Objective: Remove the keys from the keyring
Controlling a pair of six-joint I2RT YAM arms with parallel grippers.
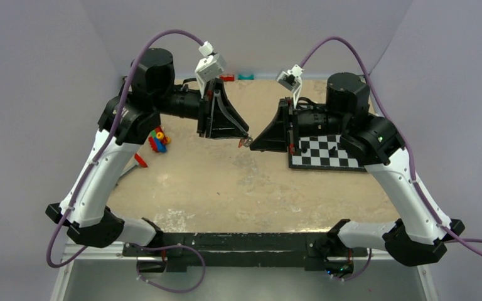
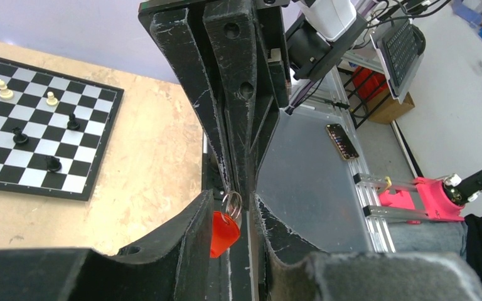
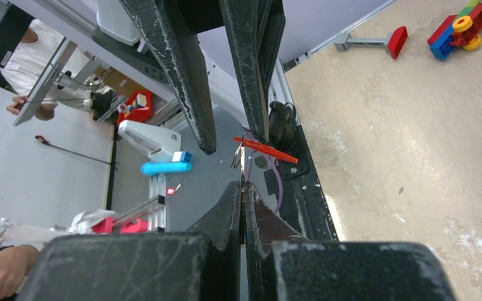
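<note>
Bright-red plastic-headed keys (image 2: 223, 233) hang from the thin silvery wire keyring (image 2: 231, 202), held in the air above the sandy-tan surface (image 1: 213, 194) at mid-table, where the two arms meet tip to tip. The right end effector (image 2: 238, 183) is clenched, its black fingers pressed together on a thin metal key. The left end effector (image 3: 236, 144) is released, its fingers spread apart, with the red head lying against the inner face of one finger.

Beyond the right arm lies a black-and-white chessboard (image 2: 31, 160) carrying two white pawns (image 2: 2, 89) and three black pieces (image 2: 53, 164), all upright and well apart from the keys. To the left, a cluster of red, blue and yellow toy bricks (image 3: 458, 28) rests near a grey bar with a red end (image 3: 373, 42). Two small objects, one red (image 1: 227, 78) and one teal (image 1: 246, 76), sit at the far edge.

From overhead the keys show only as a red speck, largely covered by the fingertips. A thin metal blade shows edge-on at the right fingertips, but the number of keys cannot be made out.
</note>
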